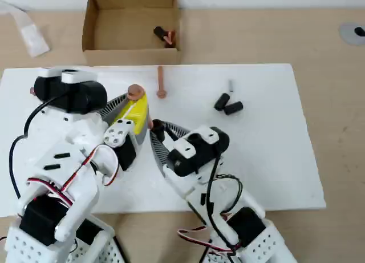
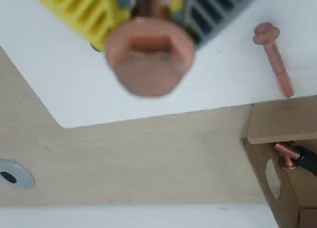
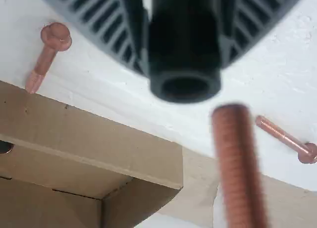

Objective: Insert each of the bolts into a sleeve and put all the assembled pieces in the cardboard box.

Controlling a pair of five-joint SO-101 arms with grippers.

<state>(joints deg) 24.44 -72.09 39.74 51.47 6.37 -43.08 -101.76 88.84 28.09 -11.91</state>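
My left gripper (image 1: 137, 100), with one yellow finger, is shut on a copper bolt (image 1: 136, 92); in the left wrist view the bolt's head (image 2: 148, 60) faces the camera below the gripper (image 2: 148, 10). My right gripper (image 1: 155, 129) is shut on a black sleeve (image 3: 184, 55), its open end just short of the held bolt's threaded shaft (image 3: 237, 163). The two grippers sit close together mid-mat. A loose bolt (image 1: 161, 83) lies near the cardboard box (image 1: 91, 23). One assembled piece (image 1: 164, 36) lies inside the box.
Two more black sleeves (image 1: 228, 105) lie on the white mat (image 1: 274, 160) to the right. Another bolt (image 3: 287, 139) lies near the mat's edge. A white packet (image 1: 31, 37) sits on the wooden table at the far left.
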